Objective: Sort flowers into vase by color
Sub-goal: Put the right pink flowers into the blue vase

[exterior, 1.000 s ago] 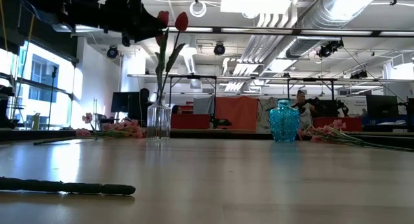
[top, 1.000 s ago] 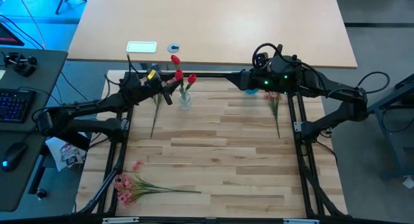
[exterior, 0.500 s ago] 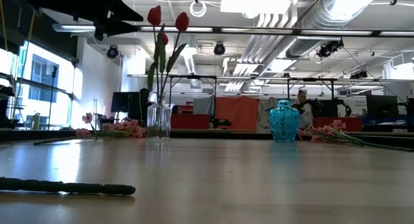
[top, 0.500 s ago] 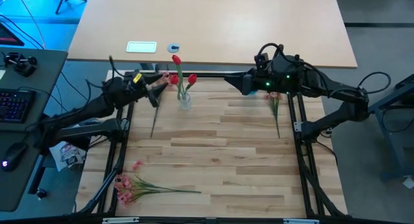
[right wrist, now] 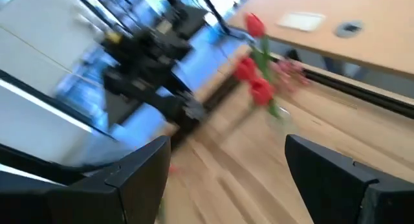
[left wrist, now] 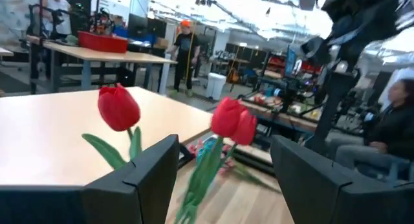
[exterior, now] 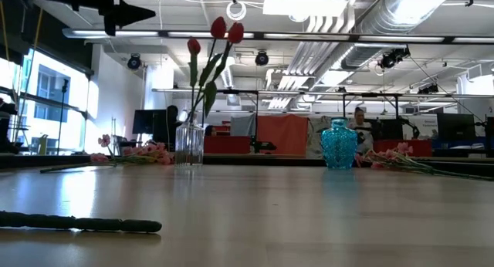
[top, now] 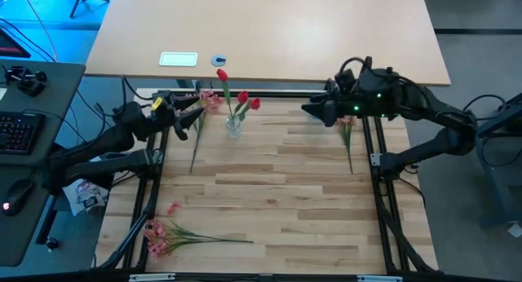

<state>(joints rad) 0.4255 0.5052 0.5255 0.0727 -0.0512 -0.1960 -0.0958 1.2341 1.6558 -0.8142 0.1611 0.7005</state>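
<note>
A clear glass vase stands near the table's far edge and holds three red tulips, which lean toward the right. My left gripper hangs open to the vase's left, apart from it; its wrist view looks between the fingers at the red blooms. My right gripper hovers open to the right of the vase. A teal vase shows in the low view; my right arm hides it from above. Pink sprays lie at the far left, the right and the near left.
A black frame rail runs along the far edge, with more rails down both sides. A long dark stem-like thing lies on the table close to the low camera. Bare wood fills the table's middle.
My left gripper has drawn back from the tulips above the glass vase toward the table's left edge. The tulips, upright a second ago, now lean to the right. My right gripper first reached toward the vase, then pulled back toward the right.
</note>
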